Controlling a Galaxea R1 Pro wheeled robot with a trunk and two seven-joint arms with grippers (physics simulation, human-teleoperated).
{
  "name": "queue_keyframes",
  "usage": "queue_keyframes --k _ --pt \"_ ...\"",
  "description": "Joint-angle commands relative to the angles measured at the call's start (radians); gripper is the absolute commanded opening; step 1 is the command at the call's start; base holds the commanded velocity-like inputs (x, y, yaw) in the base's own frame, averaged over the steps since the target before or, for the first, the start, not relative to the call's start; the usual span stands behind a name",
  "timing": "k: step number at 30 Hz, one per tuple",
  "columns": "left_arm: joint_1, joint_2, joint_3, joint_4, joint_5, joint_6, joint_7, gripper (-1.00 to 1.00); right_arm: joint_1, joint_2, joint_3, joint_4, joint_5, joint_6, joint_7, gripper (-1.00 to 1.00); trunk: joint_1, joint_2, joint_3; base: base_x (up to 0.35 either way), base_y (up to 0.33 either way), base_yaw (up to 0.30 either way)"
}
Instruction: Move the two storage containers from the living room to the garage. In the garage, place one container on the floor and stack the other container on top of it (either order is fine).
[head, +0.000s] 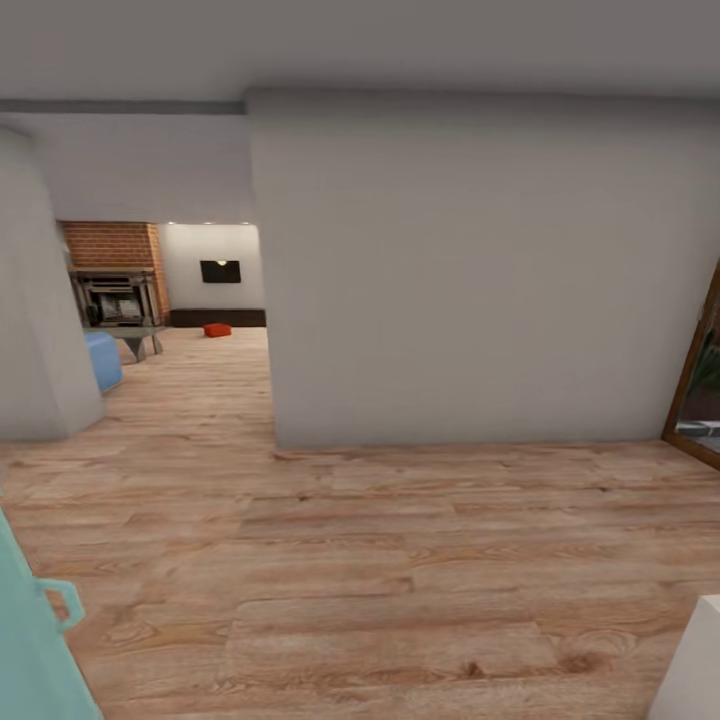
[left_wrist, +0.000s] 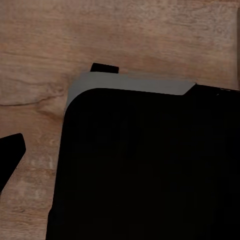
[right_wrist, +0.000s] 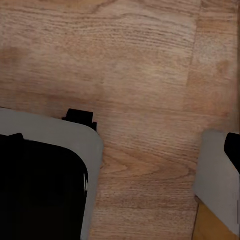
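Observation:
One red-orange storage container (head: 217, 329) lies far off on the light wood-plank floor of the living room (head: 190, 300), seen through the opening at the left. Behind it are the brick fireplace (head: 112, 270), a black wall TV (head: 220, 271) and a low dark bench (head: 218, 317). Both wrist views look down at plank flooring and the robot's own black-and-grey base (left_wrist: 145, 165). A dark fingertip (left_wrist: 10, 155) shows at the edge of the left wrist view, and another dark fingertip (right_wrist: 233, 149) at the edge of the right wrist view. Nothing is held in either view.
A pale grey wall block (head: 480, 280) stands straight ahead, its corner beside the opening. A blue seat (head: 101, 360) and a small grey table (head: 135, 338) sit near the doorway. A teal object (head: 30, 640) is close at the left, a white one (head: 692, 670) close at the right, and a wood door frame (head: 695, 370) lies at the far right.

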Motion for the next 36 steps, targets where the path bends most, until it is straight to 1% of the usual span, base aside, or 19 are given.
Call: queue_keyframes --k 1,6,9,13,14,15,20,29,36 --pt "0.0 -0.001 0.0 -0.001 0.007 -0.002 0.001 1.0 -0.001 0.0 0.01 0.003 -0.008 -0.005 -0.001 1.0 0.001 0.0 -0.001 0.323 0.0 0.0" --pt "0.0 -0.002 -0.001 -0.001 0.006 -0.003 0.001 1.0 -0.002 -0.001 0.014 0.003 -0.007 -0.004 0.002 1.0 0.001 0.0 -0.001 0.323 0.0 0.0" --pt "0.0 -0.002 -0.001 -0.001 0.006 -0.004 0.001 1.0 -0.002 -0.001 0.015 0.003 0.002 -0.004 0.002 1.0 0.001 0.0 -0.001 0.323 0.0 0.0" --pt "0.0 -0.002 -0.001 -0.001 0.006 -0.004 0.001 1.0 -0.001 0.001 0.014 0.003 0.033 -0.004 0.001 1.0 0.001 0.0 -0.001 0.323 0.0 0.0" --pt "0.0 -0.002 -0.001 -0.001 0.006 -0.005 0.001 1.0 -0.001 0.001 0.013 0.003 0.055 -0.004 0.0 1.0 0.001 0.0 -0.001 0.323 0.0 0.0" --pt "0.0 -0.002 -0.001 -0.001 0.006 -0.006 0.001 1.0 -0.001 0.0 0.013 0.003 0.068 -0.003 0.0 1.0 0.001 0.0 -0.001 0.323 0.0 0.0" --pt "0.0 -0.002 -0.001 -0.001 0.006 -0.006 0.001 1.0 -0.002 -0.001 0.014 0.003 0.076 -0.003 -0.001 1.0 0.001 0.0 -0.001 0.323 0.0 0.0" --pt "0.0 -0.002 -0.001 -0.001 0.005 -0.006 0.001 1.0 -0.002 0.003 0.013 0.003 0.076 -0.001 -0.001 1.0 0.001 0.0 -0.001 0.323 0.0 0.0" --pt "0.0 -0.002 -0.001 -0.001 0.005 -0.006 0.001 1.0 -0.001 0.004 0.006 0.003 0.074 -0.001 -0.001 1.0 0.001 0.0 -0.001 0.323 0.0 0.0"
